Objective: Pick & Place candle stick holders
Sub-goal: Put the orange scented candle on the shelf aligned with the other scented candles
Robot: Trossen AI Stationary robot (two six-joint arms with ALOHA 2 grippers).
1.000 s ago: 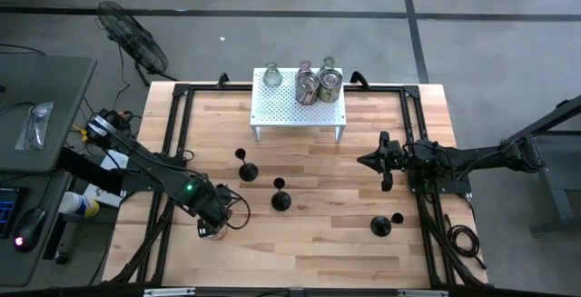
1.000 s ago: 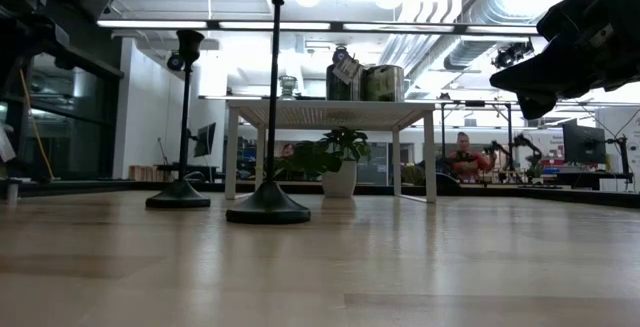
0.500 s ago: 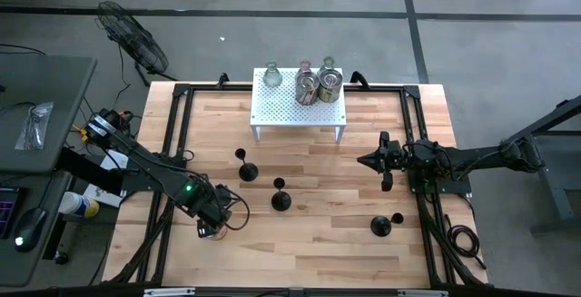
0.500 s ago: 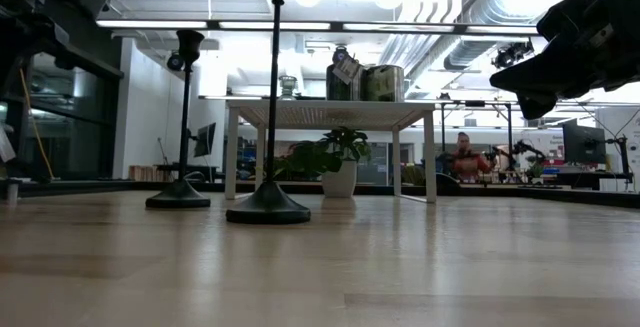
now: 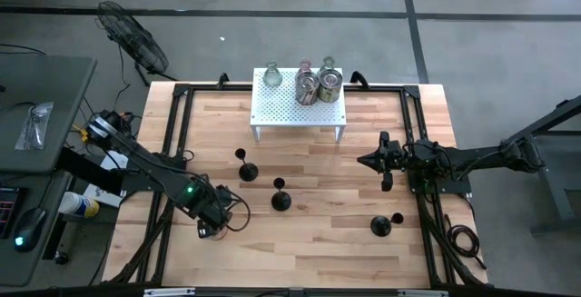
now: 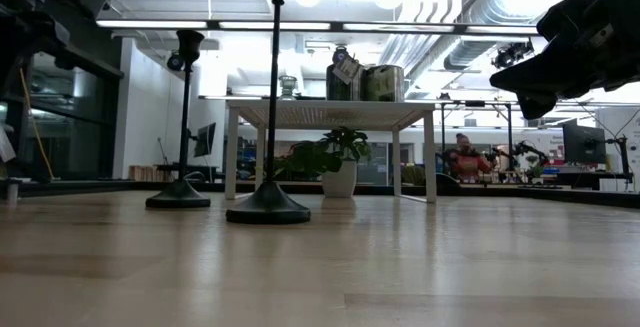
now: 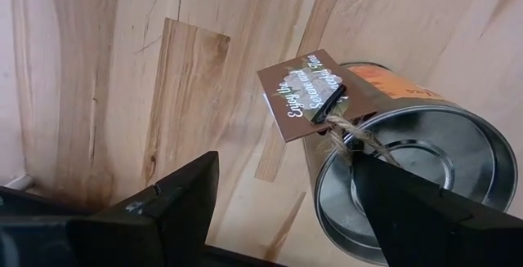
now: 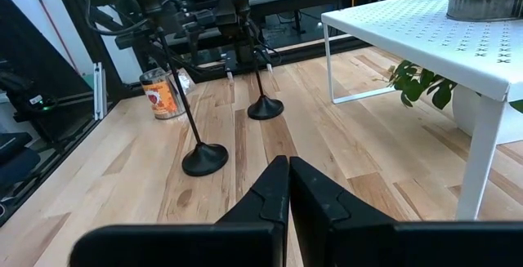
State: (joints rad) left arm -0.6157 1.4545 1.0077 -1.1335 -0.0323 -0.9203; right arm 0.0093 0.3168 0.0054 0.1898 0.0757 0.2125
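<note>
One silvery tin holder (image 7: 409,177) sits between left hand (image 7: 286,210) fingers.

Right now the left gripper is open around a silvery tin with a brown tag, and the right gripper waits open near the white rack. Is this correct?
Not quite. The right gripper is shut: the right wrist view shows its two fingers pressed together. The rest holds: the left gripper is open around the silvery tin with the brown tag, and the right one waits near the white rack.
</note>
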